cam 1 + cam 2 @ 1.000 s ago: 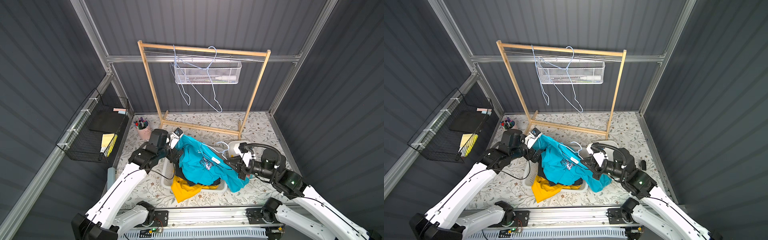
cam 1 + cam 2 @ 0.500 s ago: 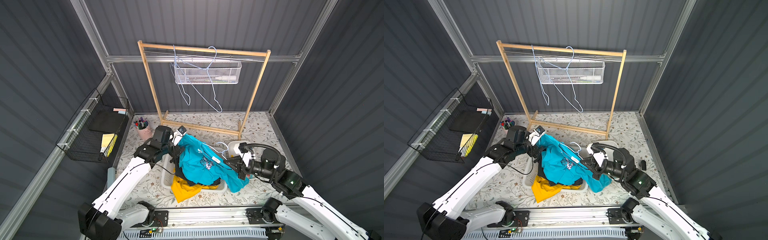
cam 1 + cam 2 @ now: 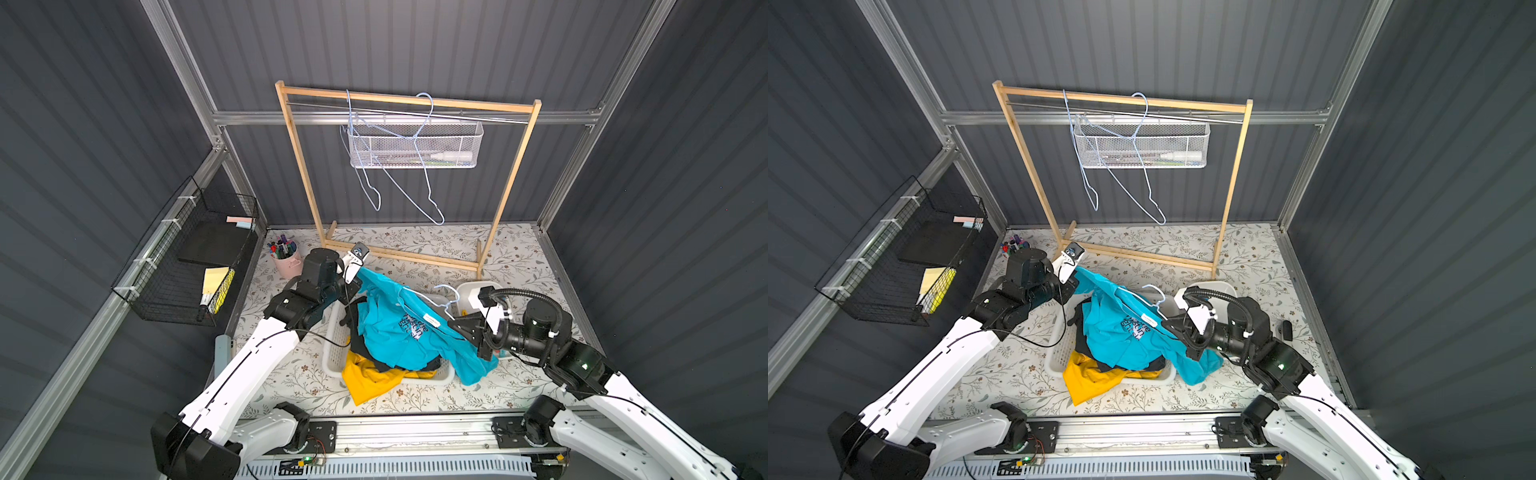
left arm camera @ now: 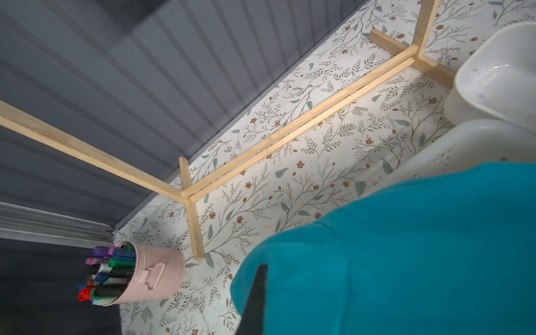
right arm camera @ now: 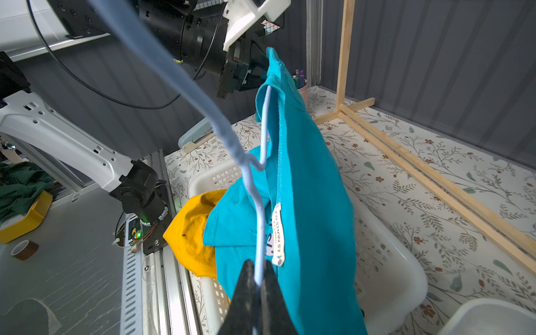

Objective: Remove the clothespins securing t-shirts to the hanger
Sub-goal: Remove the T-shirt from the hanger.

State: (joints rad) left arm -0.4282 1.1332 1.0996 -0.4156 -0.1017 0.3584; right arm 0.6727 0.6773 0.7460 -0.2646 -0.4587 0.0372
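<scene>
Both closed: right gripper [image 5: 256, 282] pinches hanger [image 5: 262, 136], teal t-shirt [image 4: 406, 246] hides left gripper [image 5: 259, 65], above basket [image 5: 385, 261]

Bright, even overhead light, soft shadows; the close hanger [image 5: 174, 76] looks blurred.

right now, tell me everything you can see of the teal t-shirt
The teal t-shirt is soft knit cloth with a dark front print and a white neck label. It hangs slanted on a light blue wire hanger between both arms: the right end effector is shut on the wire at the collar, the left end effector shut at the raised shoulder, what it pinches hidden. Its lower part drapes into the white basket over the black shirt and yellow shirt, one end spilling over the rim.
</scene>
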